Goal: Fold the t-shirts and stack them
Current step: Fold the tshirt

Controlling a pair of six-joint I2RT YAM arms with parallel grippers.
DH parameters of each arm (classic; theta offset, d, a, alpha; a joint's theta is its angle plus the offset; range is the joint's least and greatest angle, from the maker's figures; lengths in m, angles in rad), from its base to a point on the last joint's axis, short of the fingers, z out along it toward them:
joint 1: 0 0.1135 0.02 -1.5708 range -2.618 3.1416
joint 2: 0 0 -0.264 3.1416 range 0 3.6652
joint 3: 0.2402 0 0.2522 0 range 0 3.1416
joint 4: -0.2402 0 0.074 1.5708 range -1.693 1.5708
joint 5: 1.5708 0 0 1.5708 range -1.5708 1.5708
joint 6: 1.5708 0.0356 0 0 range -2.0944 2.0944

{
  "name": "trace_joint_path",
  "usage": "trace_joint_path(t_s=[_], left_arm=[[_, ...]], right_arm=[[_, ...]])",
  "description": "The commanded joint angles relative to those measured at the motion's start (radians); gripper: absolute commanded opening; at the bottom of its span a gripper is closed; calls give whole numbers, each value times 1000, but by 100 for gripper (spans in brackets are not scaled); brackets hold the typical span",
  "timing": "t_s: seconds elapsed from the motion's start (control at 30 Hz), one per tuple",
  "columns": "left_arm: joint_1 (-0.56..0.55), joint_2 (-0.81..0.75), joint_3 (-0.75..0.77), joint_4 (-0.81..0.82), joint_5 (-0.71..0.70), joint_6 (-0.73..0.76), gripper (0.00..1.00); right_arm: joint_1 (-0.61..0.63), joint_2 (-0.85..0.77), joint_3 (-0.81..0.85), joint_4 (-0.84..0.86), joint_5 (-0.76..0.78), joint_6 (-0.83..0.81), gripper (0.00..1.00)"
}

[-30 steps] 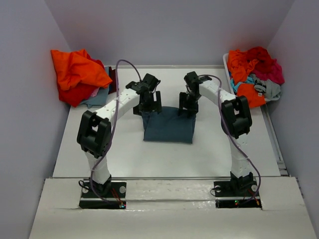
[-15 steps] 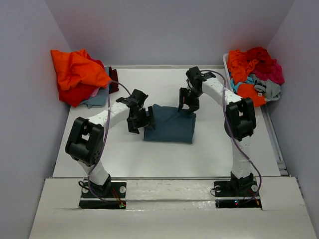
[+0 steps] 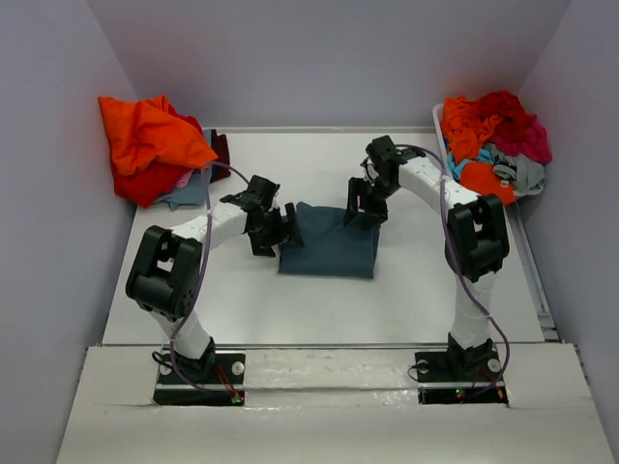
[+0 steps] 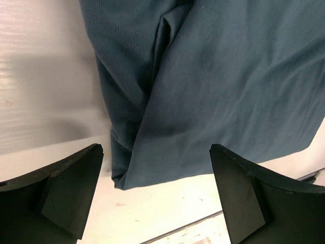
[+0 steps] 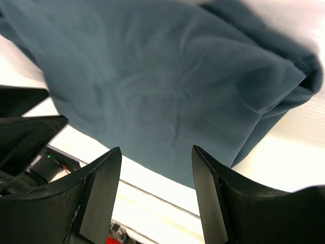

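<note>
Your left fingers [image 4: 66, 188] are spread wide, holding nothing; right fingers [image 5: 99, 195] are part open, empty too. Blue shirt [image 3: 329, 246] lies folded mid-frame on the bench [image 3: 319, 309], left fingers at its left edge, right ones at its upper right corner.

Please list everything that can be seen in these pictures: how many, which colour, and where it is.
Folded t-shirt: one, dark slate-blue, flat in the middle of the table.
Pile of t-shirts: several, count unclear; orange on top, red and grey-blue below; far left corner of the table.
Heap of t-shirts: several, count unclear; orange, red, magenta, teal, grey; in the basket.
Basket: one, white, far right corner.
Table: one, white.
Left arm: one, white and black, at the folded t-shirt's left edge; jaws open, holding nothing.
Right arm: one, white and black, over its far right corner; jaws open, holding nothing.
</note>
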Motion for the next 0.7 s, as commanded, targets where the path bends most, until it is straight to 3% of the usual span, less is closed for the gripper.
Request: trace_joint_path(t_s=[0.0,0.37,0.67], left_arm=[[22,17,-1,39,22,8,99],[64,55,-6,37,3,8,99],[83,124,-26,131,121,-6,99]], right_arm=[[-5,-32,-61,44,-64,-11,63],[-5,-21,-168,81,-83,-21,63],[-5,19,-178,91,-74,-27,63]])
